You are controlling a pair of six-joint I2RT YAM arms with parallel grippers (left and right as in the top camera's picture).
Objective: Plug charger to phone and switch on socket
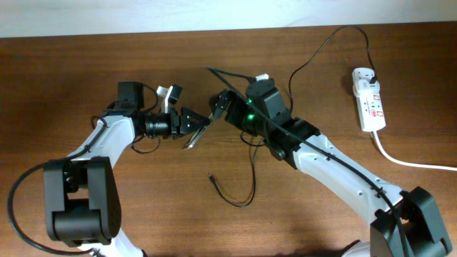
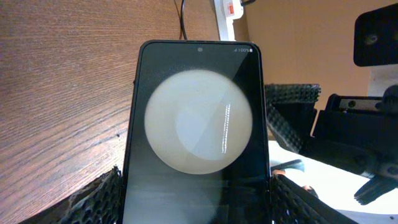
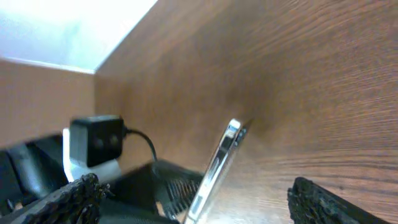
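While the phone (image 2: 198, 124) is pinched by the left fingers (image 2: 93, 199), the right fingers (image 3: 323, 202) are spread wide right beside it, and the charger tip (image 1: 212, 176) is seen loose on the tabletop (image 1: 71, 71) nearby.

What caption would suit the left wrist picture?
Left gripper holds the phone, a pale disc displayed on its screen.

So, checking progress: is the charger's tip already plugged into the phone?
No, the charger tip lies loose on the table, well apart from the phone.
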